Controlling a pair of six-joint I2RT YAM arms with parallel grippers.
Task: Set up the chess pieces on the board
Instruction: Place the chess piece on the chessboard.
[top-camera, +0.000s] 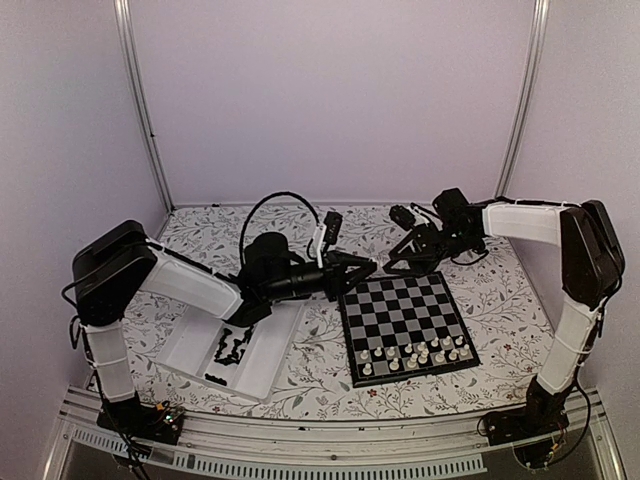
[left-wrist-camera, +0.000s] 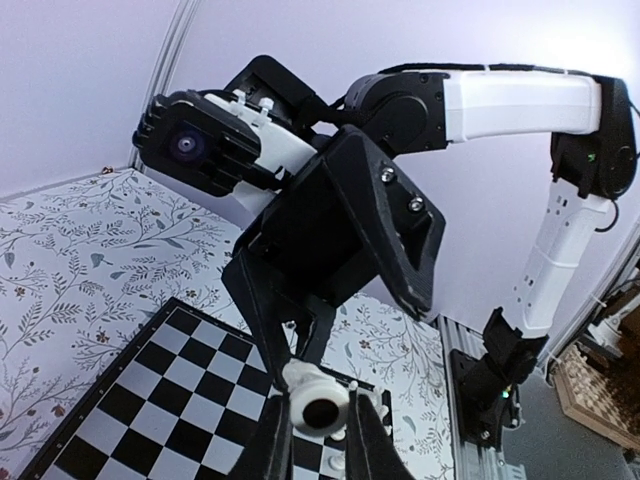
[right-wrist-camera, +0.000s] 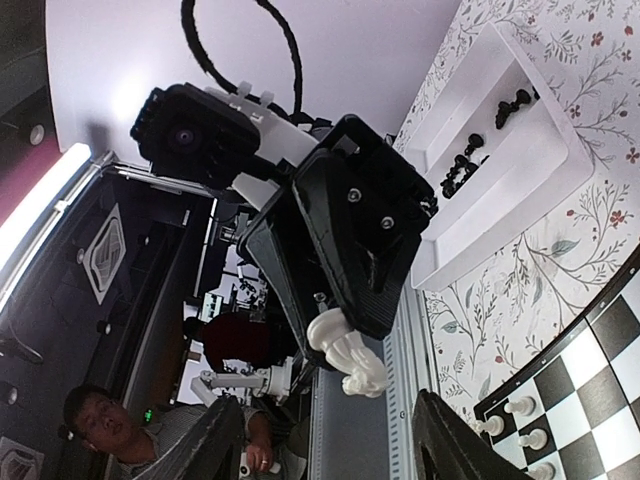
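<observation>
Both arms reach in over the middle of the bench (top-camera: 320, 385) and meet nose to nose above the far left corner of the board (top-camera: 400, 305). The left tool (top-camera: 368, 268) is clenched on a single white piece (right-wrist-camera: 347, 358). The right wrist view shows it clearly: the pale figure pokes out past the black fingertips, up in the air and off any square. The left wrist view backs that up, with the piece pinched between its own two fingers (left-wrist-camera: 275, 445).

Facing it, the right tool (right-wrist-camera: 328, 420) is released. Its fingers stand wide apart at the bottom of its own view with nothing between them, and the held piece hangs just beyond their tips, not touching them.

Down on the board, which lies flat on the floral bench a little right of centre and towards the near edge, the white pieces (top-camera: 415, 355) crowd the two ranks along the board's near edge. Some look upright in neat files; others are too small to judge. The remaining ranks show bare checks.

Over on the left near part of the bench sits the white tray (top-camera: 190, 340), angled with one end towards the board. The black pieces (top-camera: 232, 350) lie scattered in a loose line down its middle. The tray and the board are apart, with patterned bench between them.
</observation>
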